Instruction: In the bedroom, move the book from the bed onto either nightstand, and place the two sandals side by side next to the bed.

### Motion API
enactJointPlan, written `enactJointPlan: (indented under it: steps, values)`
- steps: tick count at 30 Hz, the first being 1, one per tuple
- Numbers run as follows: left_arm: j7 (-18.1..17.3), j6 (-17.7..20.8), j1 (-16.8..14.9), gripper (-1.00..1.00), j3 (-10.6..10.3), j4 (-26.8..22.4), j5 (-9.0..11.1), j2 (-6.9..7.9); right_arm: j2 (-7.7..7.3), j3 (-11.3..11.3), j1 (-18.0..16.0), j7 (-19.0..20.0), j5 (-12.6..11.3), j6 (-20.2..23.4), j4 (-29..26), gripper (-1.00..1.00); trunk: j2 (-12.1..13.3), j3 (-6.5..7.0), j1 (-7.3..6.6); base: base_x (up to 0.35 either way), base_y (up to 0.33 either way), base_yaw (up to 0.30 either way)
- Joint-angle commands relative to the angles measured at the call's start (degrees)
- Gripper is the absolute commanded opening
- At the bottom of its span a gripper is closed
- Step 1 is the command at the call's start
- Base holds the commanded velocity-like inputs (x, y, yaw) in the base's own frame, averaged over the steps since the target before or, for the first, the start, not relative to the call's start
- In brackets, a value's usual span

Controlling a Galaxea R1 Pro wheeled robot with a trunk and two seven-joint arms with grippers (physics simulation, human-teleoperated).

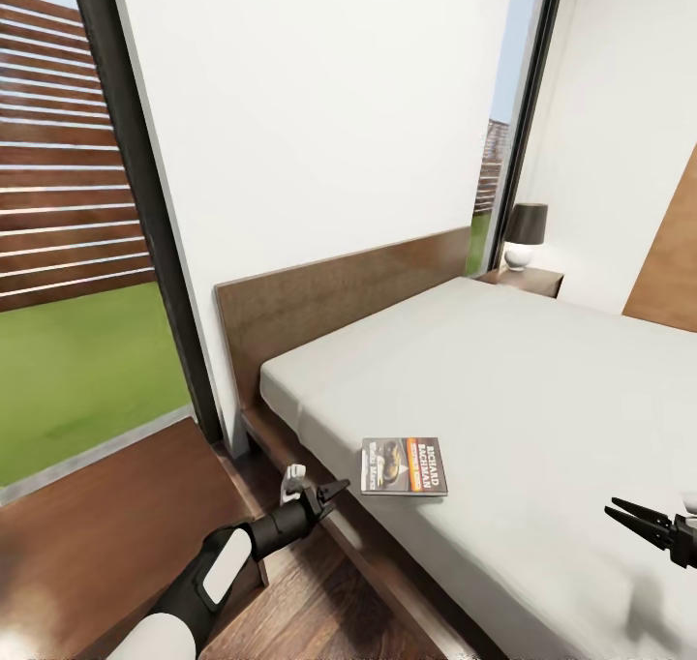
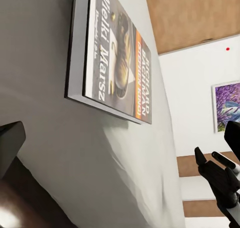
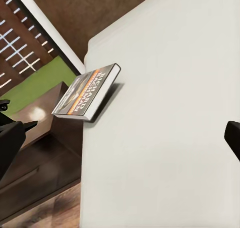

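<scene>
The book point(image 1: 404, 465) lies flat near the edge of the bed's grey mattress point(image 1: 542, 399), cover up; it also appears in the wrist views point(image 2: 117, 52) point(image 3: 87, 91). My left gripper point(image 1: 334, 495) hovers open just off the bed's side, a short way from the book, fingers pointing at it. Over the mattress on the book's other side, my right gripper point(image 1: 612, 508) is open and holds nothing. One nightstand point(image 1: 106, 515) stands beside the bed under my left arm. A second nightstand point(image 1: 528, 278) is at the far side. The sandals are out of view.
The dark wood headboard point(image 1: 339, 302) backs onto a white wall. A lamp point(image 1: 526, 234) stands on the far nightstand. Tall windows show grass and a slatted fence. Wood-plank floor point(image 1: 290, 592) runs between the near nightstand and the bed frame.
</scene>
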Motion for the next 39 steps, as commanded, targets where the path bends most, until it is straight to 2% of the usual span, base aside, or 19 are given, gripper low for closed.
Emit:
enactJointPlan:
  steps: [1,14,39]
  values:
    - [-0.02,0.43,-0.03,1.0,0.06,0.0,0.33,-0.02,-0.01,-0.01,-0.03,0.19,-0.19,0.6,0.02,1.0,-0.02,-0.06,-0.01,0.0,0.0,0.0]
    - [-0.05,0.43,-0.03,1.0,0.06,0.0,0.33,-0.02,-0.01,-0.01,-0.03,0.19,-0.19,0.61,0.02,1.0,-0.02,0.1,-0.01,0.0,0.0,-0.103]
    - [-0.05,0.48,-0.03,1.0,0.06,0.0,0.33,0.03,-0.01,-0.01,-0.03,0.28,-0.19,0.61,0.02,1.0,-0.02,0.11,-0.01,0.0,0.0,-0.044]
